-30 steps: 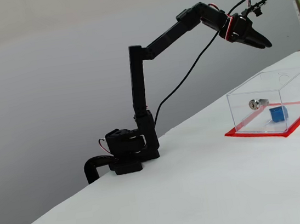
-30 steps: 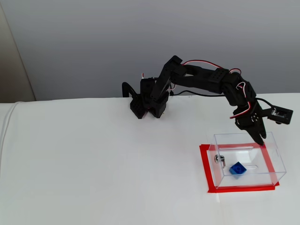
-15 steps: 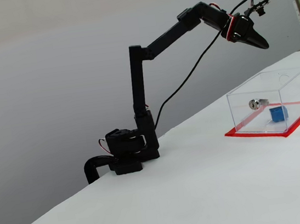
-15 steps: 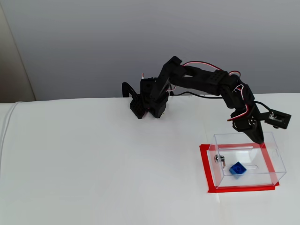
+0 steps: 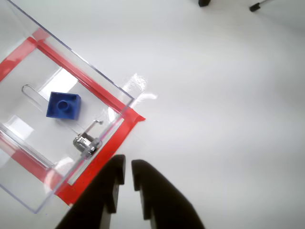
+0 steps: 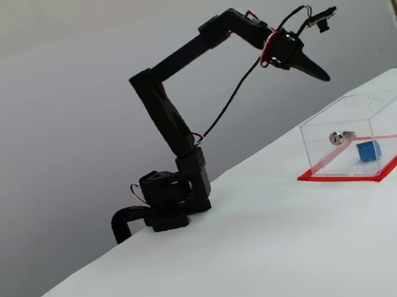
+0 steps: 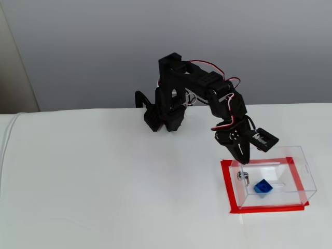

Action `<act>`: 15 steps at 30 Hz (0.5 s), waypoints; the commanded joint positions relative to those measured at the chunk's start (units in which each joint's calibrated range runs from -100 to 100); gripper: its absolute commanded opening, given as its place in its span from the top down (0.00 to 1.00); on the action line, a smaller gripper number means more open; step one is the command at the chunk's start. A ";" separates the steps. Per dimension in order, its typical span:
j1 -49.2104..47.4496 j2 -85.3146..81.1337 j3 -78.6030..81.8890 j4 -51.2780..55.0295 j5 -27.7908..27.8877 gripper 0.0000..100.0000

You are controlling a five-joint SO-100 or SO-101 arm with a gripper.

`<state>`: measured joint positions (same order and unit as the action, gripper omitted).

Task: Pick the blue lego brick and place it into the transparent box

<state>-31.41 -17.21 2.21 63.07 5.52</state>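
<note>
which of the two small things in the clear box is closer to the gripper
The silver metal cylinder on the wall; the blue lego brick sits farther from the gripper.

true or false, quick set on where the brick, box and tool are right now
1. The blue lego brick lies inside the transparent box. True.
2. The tool is clamped on the brick. False: it holds nothing, and its fingers are nearly together, above the table outside the box.
3. The box stands on a red tape outline. True.
4. The small silver metal cylinder lies loose on the table beside the arm's base. False: it sits on a wall of the box.
5. A second brick waits on the table outside the box. False: only one brick is visible.
</note>
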 commanded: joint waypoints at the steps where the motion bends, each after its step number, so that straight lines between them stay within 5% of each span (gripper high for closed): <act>1: 5.27 -11.26 8.10 -0.84 0.43 0.99; 15: 25.53 -42.23 39.29 -0.93 0.27 0.99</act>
<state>-10.04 -52.73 37.78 63.07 5.52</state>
